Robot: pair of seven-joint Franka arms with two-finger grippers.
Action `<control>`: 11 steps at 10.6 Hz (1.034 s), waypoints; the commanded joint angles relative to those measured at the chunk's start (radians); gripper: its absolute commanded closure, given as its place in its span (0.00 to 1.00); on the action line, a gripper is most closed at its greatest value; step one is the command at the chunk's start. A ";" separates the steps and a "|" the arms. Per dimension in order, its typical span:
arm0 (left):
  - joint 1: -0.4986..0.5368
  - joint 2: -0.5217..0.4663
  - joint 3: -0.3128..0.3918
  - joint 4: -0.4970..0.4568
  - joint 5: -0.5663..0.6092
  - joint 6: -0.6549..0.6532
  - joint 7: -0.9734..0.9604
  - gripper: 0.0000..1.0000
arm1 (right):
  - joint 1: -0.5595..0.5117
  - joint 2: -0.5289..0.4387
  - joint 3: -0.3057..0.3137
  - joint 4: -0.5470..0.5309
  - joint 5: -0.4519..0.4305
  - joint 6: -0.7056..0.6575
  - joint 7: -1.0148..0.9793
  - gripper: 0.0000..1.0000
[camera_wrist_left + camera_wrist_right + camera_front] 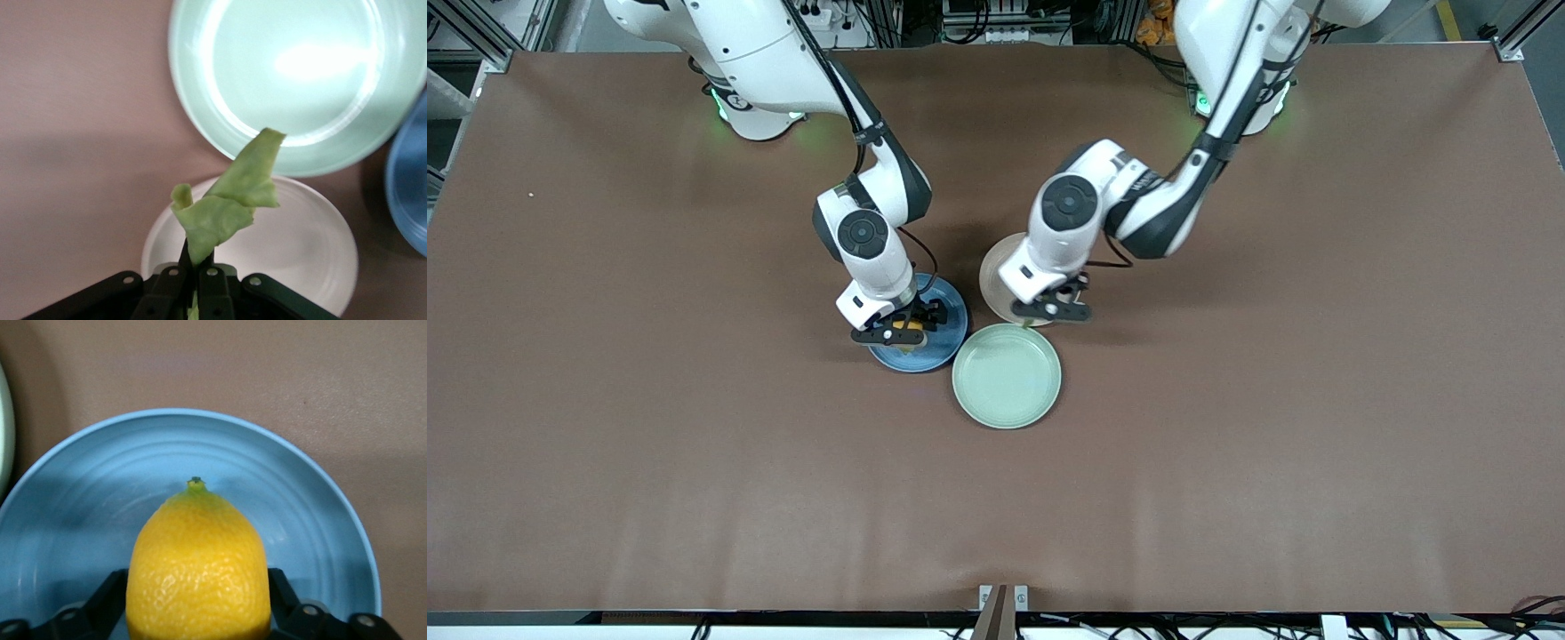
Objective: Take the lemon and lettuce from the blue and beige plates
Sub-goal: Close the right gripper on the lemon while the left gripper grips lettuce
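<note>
The right gripper (198, 613) straddles the oval yellow lemon (198, 567) on the round blue plate (80, 513), fingers flanking it, long axis pointing outward. The left gripper (198, 283), clamped tight, holds the wrinkled green lettuce leaf (230, 200) over the beige plate (300, 247).

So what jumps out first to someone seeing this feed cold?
Probably the bright yellow lemon between the right gripper's fingers, on the blue plate. Next, the lettuce leaf pinched in the shut left gripper over the beige plate. The mint-green plate, nearest the front camera, holds nothing.
</note>
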 commanded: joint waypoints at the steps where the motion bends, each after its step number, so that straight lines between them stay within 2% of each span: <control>1: 0.063 -0.006 -0.006 0.049 0.053 -0.083 0.030 1.00 | 0.007 0.029 -0.004 0.026 0.015 0.003 0.009 0.36; 3: 0.120 -0.009 -0.005 0.054 0.058 -0.108 0.095 1.00 | -0.005 0.021 -0.004 0.048 0.015 -0.032 -0.002 0.39; 7: 0.237 -0.011 -0.003 0.072 0.094 -0.116 0.228 1.00 | -0.045 0.009 -0.008 0.212 0.006 -0.340 -0.011 0.41; 11: 0.371 0.002 -0.005 0.076 0.151 -0.114 0.418 1.00 | -0.138 -0.054 -0.010 0.282 0.004 -0.548 -0.151 0.42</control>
